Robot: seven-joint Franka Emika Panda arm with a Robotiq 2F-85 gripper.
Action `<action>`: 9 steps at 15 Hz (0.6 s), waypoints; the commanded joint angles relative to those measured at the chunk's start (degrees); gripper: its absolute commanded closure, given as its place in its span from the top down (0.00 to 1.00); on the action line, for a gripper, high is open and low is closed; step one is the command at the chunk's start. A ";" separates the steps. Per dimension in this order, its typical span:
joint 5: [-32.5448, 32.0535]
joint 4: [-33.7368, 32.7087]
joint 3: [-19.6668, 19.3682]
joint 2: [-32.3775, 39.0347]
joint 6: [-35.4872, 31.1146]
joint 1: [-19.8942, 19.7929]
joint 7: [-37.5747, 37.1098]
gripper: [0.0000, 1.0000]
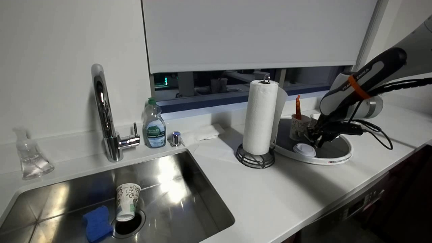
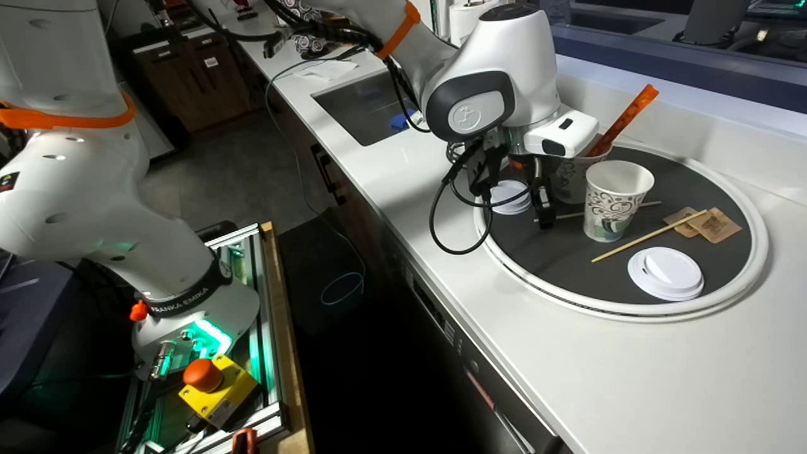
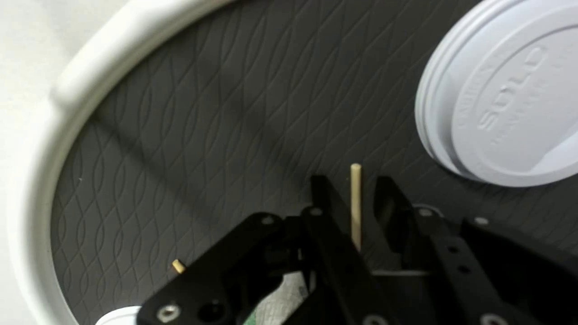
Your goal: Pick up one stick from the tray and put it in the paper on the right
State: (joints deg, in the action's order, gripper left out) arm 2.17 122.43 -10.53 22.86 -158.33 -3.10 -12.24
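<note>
Lower-center wrist view: end effector point(image 3: 351, 179) sat slightly parted, nothing gripped, stick point(image 3: 356, 205) showing between; closing too high could've missed it.

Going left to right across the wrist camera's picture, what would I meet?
Partly visible white plastic lid, tip of a tan wooden stick, mostly hidden white paper cup, second tan wooden stick within the open gripper, round lettered white plastic lid.

Wrist view: your tray point(image 3: 203, 113), matt textured floor, smooth rim; stick point(image 3: 356, 198), wood; lid point(image 3: 505, 99) at two o'clock from the stick, smooth plastic. In an exterior view you have a paper cup point(image 2: 611, 205) at three o'clock, smooth-sided.
</note>
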 commanded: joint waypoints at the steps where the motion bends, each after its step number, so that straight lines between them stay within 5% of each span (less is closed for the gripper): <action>1: -2.13 -1.31 -1.48 1.25 0.85 1.55 -2.88 0.08; 4: -2.79 -1.41 -2.02 1.28 0.84 2.02 -3.53 0.00; 9: -2.53 0.21 -1.98 -0.93 0.27 1.50 -2.95 0.01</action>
State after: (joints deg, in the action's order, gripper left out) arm 0.62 121.77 -12.07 23.24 -158.30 -1.67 -14.45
